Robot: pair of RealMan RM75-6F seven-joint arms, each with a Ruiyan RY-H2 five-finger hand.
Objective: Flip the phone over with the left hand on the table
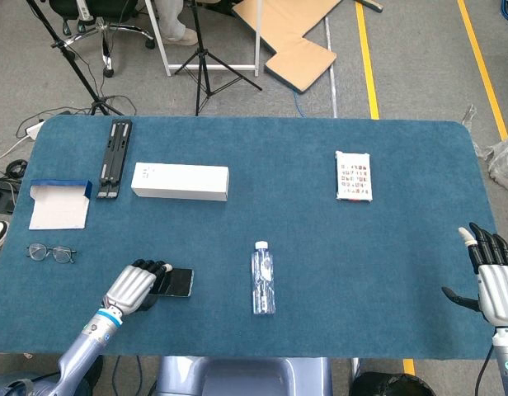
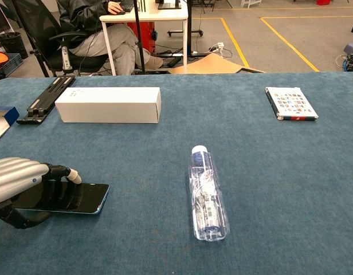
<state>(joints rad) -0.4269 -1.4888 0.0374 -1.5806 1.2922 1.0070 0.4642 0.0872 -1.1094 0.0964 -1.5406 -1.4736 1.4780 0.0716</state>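
Observation:
A phone [image 1: 177, 283] lies near the table's front left, its dark glass face up [image 2: 85, 198]. My left hand [image 1: 132, 286] covers its left end. The fingers [image 2: 57, 172] curl down over the far edge onto the screen and the thumb sits at the near edge, so the hand grips the phone. The phone's near side looks slightly raised off the blue cloth in the chest view. My right hand [image 1: 495, 276] hovers at the table's right front corner with fingers spread and nothing in it; only the head view shows it.
A clear water bottle [image 1: 264, 278] lies on its side right of the phone. Further back are a long white box [image 1: 181, 181], a black folded stand [image 1: 114, 157] and a printed booklet [image 1: 354, 176]. Glasses [image 1: 51, 252] and an open blue-white box [image 1: 60, 205] sit at the left.

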